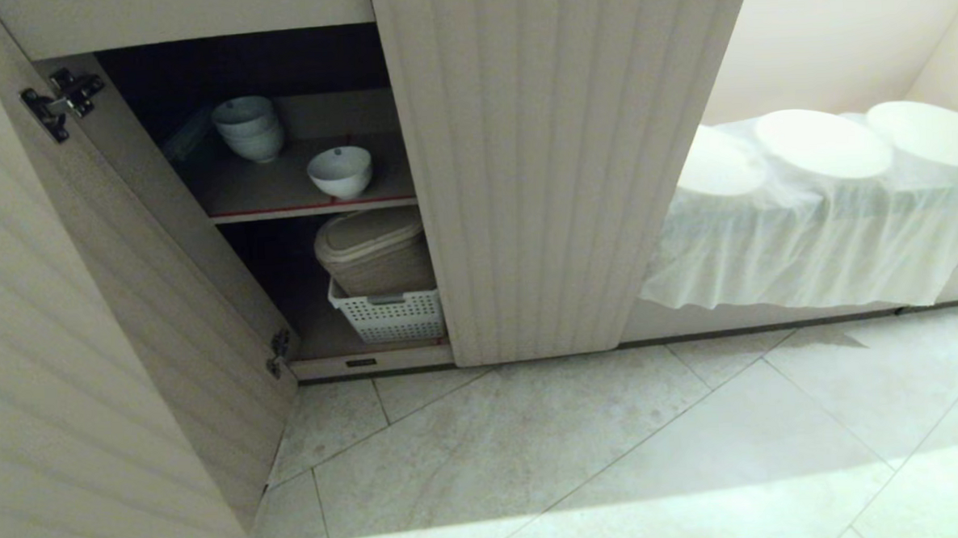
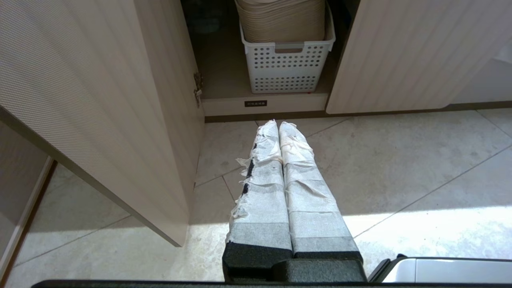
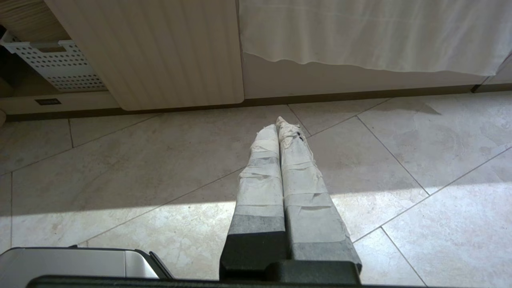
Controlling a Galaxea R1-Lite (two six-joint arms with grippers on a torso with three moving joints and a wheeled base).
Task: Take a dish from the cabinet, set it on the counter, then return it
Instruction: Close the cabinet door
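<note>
Ahead of both pincers stands the cabinet [image 1: 572,168], one door swung open. Left pincer [image 2: 279,125] and right pincer [image 3: 278,122] hang over the floor, both squeezed closed, empty. Far ahead, on the upper shelf, sits the dish [image 1: 340,172].

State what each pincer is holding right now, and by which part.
Nothing is held. The left pincer and right pincer are both shut on empty air above the floor; the single white bowl sits on the cabinet shelf.

cabinet [image 1: 220,78] left door swung wide, opening unblocked, right door [image 1: 555,160] closed, basket [image 1: 392,315] filling lower shelf
</note>
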